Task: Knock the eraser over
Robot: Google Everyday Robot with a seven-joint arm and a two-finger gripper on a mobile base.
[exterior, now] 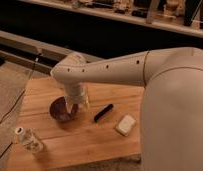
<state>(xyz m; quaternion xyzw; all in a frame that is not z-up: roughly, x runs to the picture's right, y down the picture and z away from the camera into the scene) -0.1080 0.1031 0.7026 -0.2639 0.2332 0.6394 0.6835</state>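
The eraser is a slim black bar lying flat on the wooden table, pointing diagonally toward the far right. My gripper hangs below the white arm's wrist, to the left of the eraser and over the dark bowl. It is a short way from the eraser's near end. A whitish block lies to the right of the eraser.
A clear bottle with a white cap lies on the table near the front left. The arm's large white body covers the right side. A cable runs along the floor on the left. A dark counter stands behind the table.
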